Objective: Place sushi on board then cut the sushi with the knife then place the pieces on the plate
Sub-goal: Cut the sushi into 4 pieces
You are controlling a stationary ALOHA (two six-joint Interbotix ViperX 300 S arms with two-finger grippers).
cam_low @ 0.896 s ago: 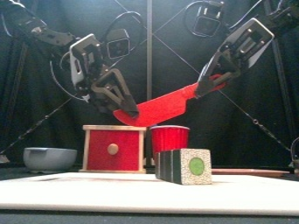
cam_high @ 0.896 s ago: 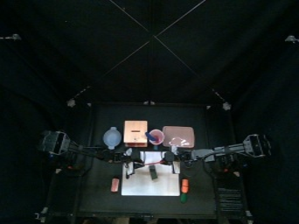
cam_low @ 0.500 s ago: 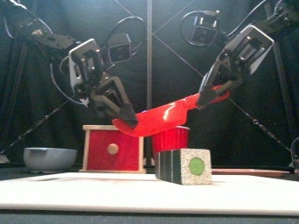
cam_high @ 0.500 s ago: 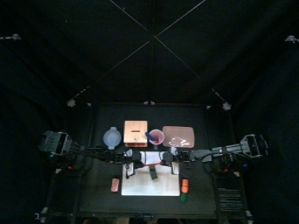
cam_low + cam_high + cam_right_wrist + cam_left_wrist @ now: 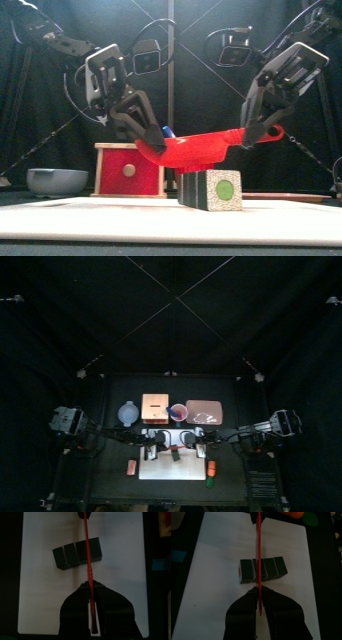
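Dim booth, curtains nearly black; in the top view only the white cutting board (image 5: 181, 473) at six o'clock glares bright.

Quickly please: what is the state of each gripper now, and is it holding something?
Left gripper: closed on one end of the red knife.
Right gripper: closed on the other end of the same knife.

Site: robot-manipulation lab booth | Enclosure: black curtains (image 5: 171, 316) | Fixture: small black table (image 5: 114, 488) | Equipment: left arm (image 5: 96, 72), right arm (image 5: 287, 68), both black robot arms | Props: white cutting board (image 5: 171, 222), toy sushi roll (image 5: 211, 189), red toy knife (image 5: 201, 150), pale wooden box (image 5: 130, 170)
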